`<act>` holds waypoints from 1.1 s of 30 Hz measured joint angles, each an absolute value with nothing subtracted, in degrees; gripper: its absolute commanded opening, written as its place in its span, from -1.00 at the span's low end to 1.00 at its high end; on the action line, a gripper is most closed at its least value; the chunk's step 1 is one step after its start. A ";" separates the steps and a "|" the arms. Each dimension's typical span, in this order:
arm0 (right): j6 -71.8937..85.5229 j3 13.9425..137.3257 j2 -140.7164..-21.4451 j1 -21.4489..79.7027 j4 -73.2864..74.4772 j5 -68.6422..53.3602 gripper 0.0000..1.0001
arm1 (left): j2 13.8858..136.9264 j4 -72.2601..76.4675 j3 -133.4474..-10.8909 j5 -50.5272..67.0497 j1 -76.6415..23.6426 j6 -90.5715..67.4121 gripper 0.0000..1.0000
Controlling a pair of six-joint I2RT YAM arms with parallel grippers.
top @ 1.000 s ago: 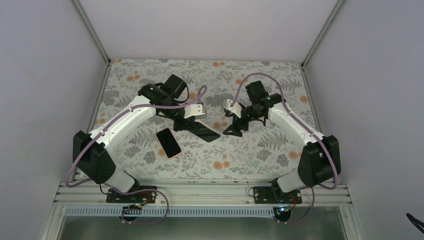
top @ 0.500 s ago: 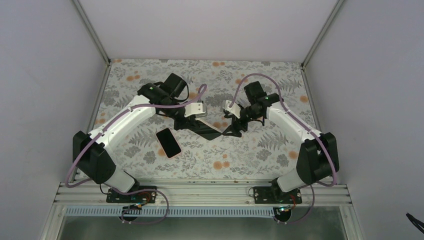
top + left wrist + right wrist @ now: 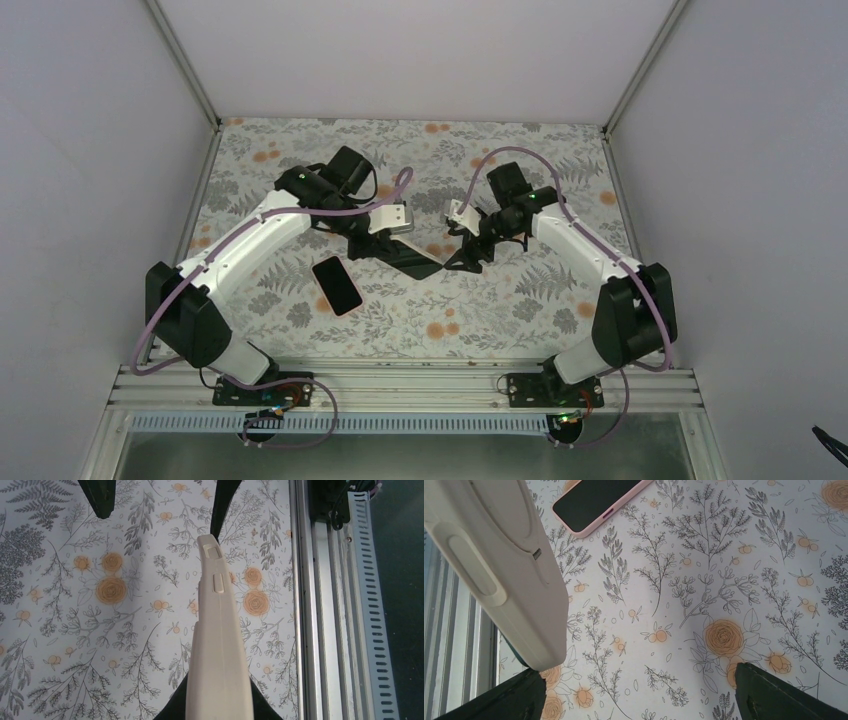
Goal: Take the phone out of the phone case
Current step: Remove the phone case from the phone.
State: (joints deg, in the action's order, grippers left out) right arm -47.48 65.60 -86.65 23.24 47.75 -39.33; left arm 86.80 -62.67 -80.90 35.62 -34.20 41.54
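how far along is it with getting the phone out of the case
Done: the phone is up off the table, still in the cream case.
In hand: the left end effector is shut on the cream case, and the right end effector is open beside its far tip.
Left: getting the phone out of the cream case.

Left arm (image 3: 255, 235) is angling up from lower left, elbow bent, with the left gripper (image 3: 392, 252) pinching tight on the phone case (image 3: 217, 645) at centre frame. Right arm (image 3: 580, 240) is mirroring it from lower right, the right gripper (image 3: 465, 262) gaping wide just beside the left one.
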 measured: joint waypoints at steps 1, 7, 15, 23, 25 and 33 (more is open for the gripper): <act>-47.29 65.60 -86.72 23.24 47.62 -39.29 0.86 | 86.80 -62.67 -80.90 35.62 -34.20 41.54 -0.95; -45.84 67.96 -89.12 23.35 47.83 -37.78 0.86 | 86.94 -62.87 -81.14 34.92 -34.17 41.50 -0.95; -43.16 73.65 -92.49 23.73 48.10 -34.44 0.86 | 86.94 -62.92 -82.78 32.97 -33.61 41.32 -0.95; -41.04 76.12 -93.71 24.43 48.10 -32.01 0.88 | 86.89 -62.67 -83.24 32.49 -33.15 41.28 -0.95; -41.17 76.53 -94.08 24.75 48.25 -32.34 0.89 | 86.67 -62.48 -83.24 31.83 -33.15 40.95 -0.95; -42.35 77.89 -94.17 27.81 46.22 -34.37 0.90 | 82.91 -62.70 -83.05 29.71 -32.08 37.58 -0.95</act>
State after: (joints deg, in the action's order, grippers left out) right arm -42.35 77.89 -94.17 27.81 46.22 -34.37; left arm 82.91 -62.70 -83.05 29.71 -32.08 37.58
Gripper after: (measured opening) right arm 0.948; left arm 0.118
